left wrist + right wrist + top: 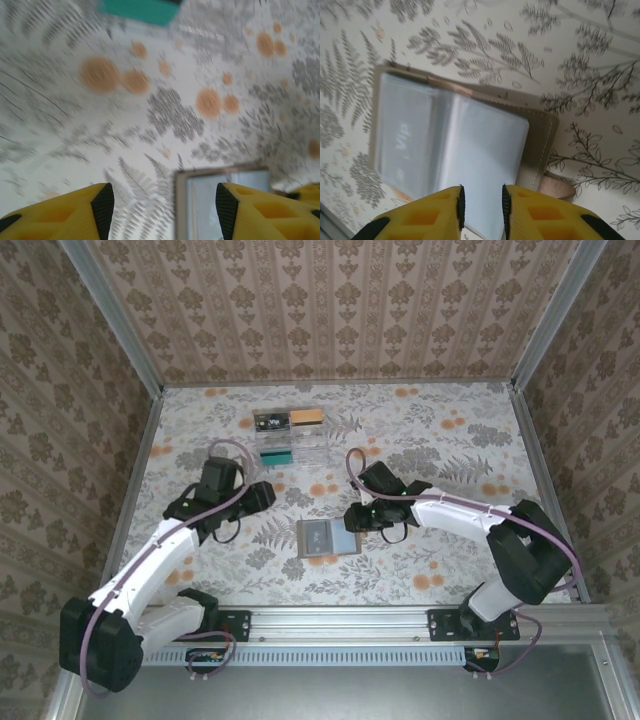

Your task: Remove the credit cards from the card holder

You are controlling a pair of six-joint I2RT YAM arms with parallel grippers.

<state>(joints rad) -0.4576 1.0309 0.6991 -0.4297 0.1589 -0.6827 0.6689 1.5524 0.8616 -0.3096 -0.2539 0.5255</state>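
The card holder (328, 538) lies open and flat on the floral table, between the two arms. In the right wrist view its grey-brown edge (540, 145) frames two pale pocket faces. The left one holds a pale card (400, 142) marked "VIP", and the right one (485, 145) is plain whitish. My right gripper (481, 200) hovers over the right panel with a narrow gap and nothing between its fingers; it shows at the holder's right edge (350, 519). My left gripper (165, 205) is wide open above the table, left of the holder's corner (225, 200).
A clear plastic tray (292, 440) stands at the back middle, holding a teal item (140, 10) and other small things. Patterned walls close in the table on three sides. A metal rail (340, 622) runs along the near edge.
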